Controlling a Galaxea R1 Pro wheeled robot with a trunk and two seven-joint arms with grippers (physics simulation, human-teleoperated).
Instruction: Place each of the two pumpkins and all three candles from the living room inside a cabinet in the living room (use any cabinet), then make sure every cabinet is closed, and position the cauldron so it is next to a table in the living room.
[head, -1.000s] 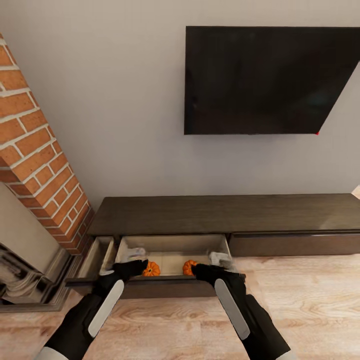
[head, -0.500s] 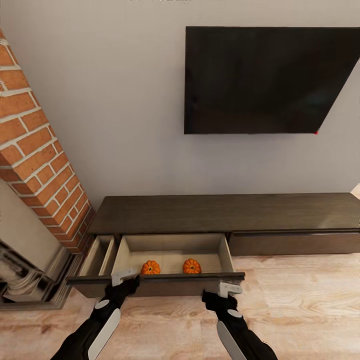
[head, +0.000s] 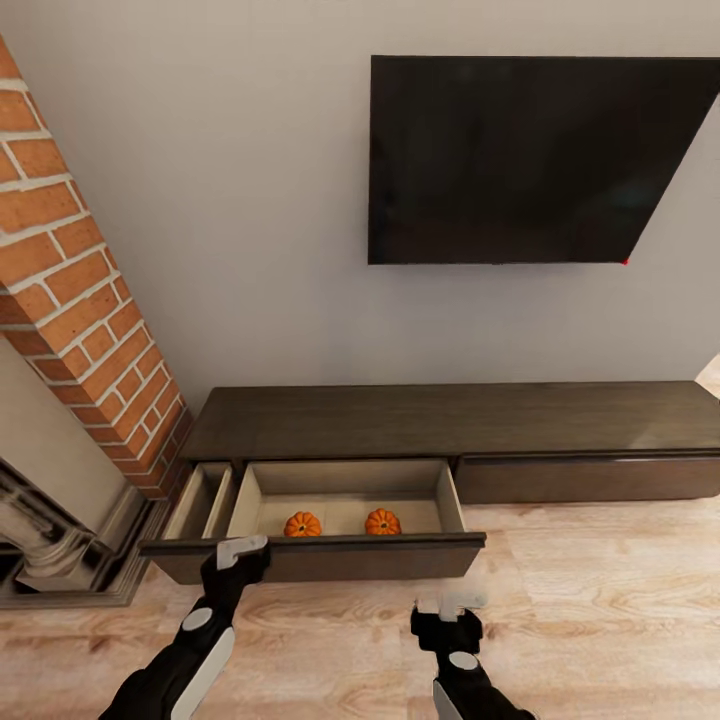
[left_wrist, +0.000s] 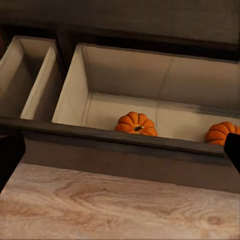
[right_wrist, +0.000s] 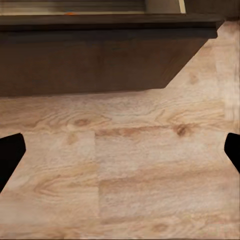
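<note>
From the head we see two small orange ribbed pumpkins (head: 302, 523) (head: 382, 521) inside the pulled-out drawer (head: 320, 557) of the long dark-brown wooden cabinet (head: 450, 425). Since a second ago our left gripper (head: 241, 551) and right gripper (head: 449, 605) have left the drawer, fingers apart and empty.

The left wrist shows both pumpkins behind the drawer's front. Bumping it could roll them.

The right wrist faces pale wood floor (right_wrist: 130, 180); the drawer's corner could snag us.

Pumpkins: I see two ribbed orange pumpkins (head: 302, 524) (head: 382, 521).
Cabinet: dark-brown wood grain cabinet (head: 450, 420); pale beige drawer interior (head: 340, 480).
Floor: light wood-grain floor (head: 600, 600).
Chimney at 9 o'clock: red brick chimney (head: 70, 290), pale mortar.
Screen at 1 o'clock: black screen (head: 530, 160) on a grey wall (head: 230, 200).
</note>
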